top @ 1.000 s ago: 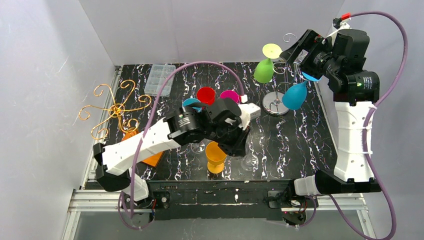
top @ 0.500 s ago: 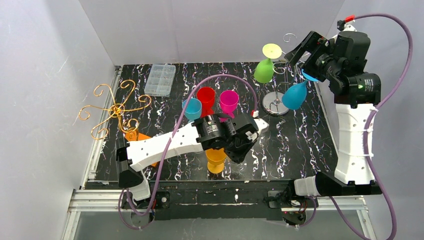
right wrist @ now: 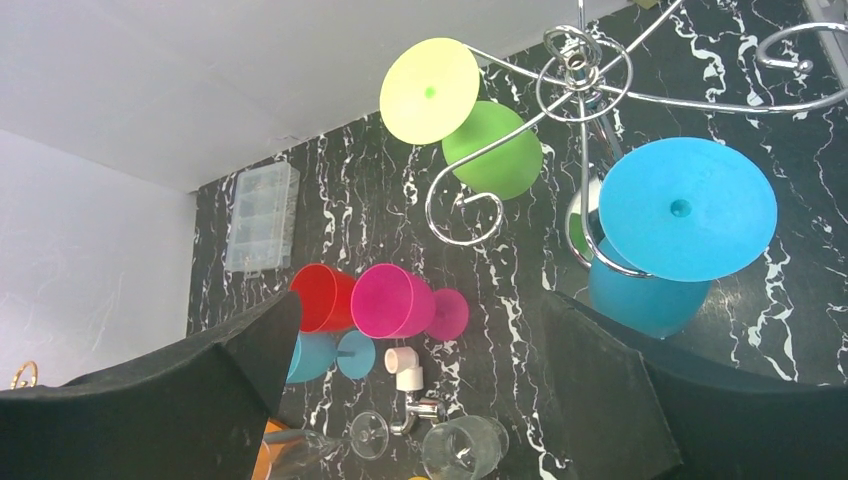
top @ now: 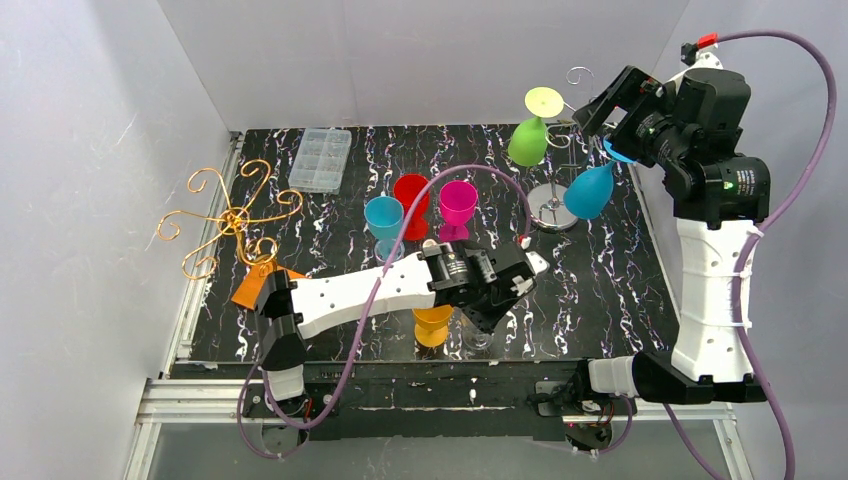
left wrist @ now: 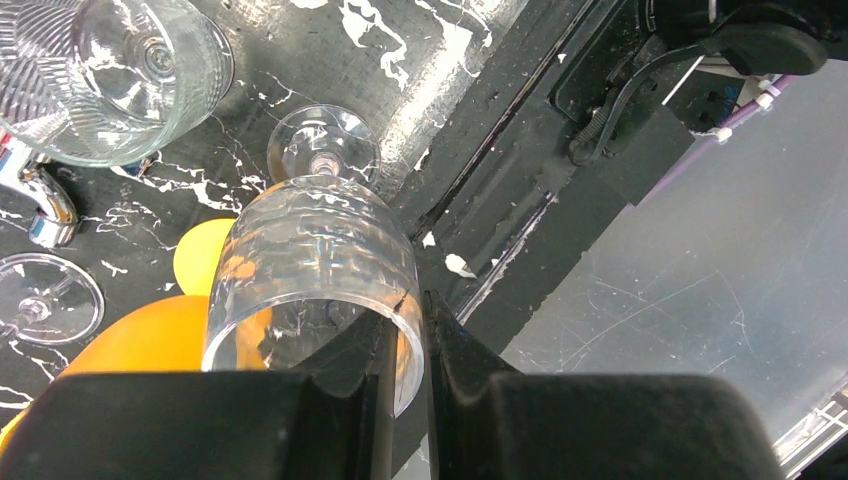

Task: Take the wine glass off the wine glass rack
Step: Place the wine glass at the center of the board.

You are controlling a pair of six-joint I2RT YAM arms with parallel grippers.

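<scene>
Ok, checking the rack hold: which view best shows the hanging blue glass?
Right wrist: the blue glass hangs foot-up in the rack's wire loop, clearly. Top external shows mostly its bowl; left wrist shows none of it.

The top camera overlooks the whole tabletop [top: 600,290], the left wrist camera peers closely at its near edge, and the right wrist camera looks down from high on the same wine glass rack [right wrist: 572,62].

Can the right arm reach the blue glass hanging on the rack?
Probably yes. The right gripper is open, close above the blue glass, with nothing between them. Only the rack holds its foot, in a wire loop.
</scene>
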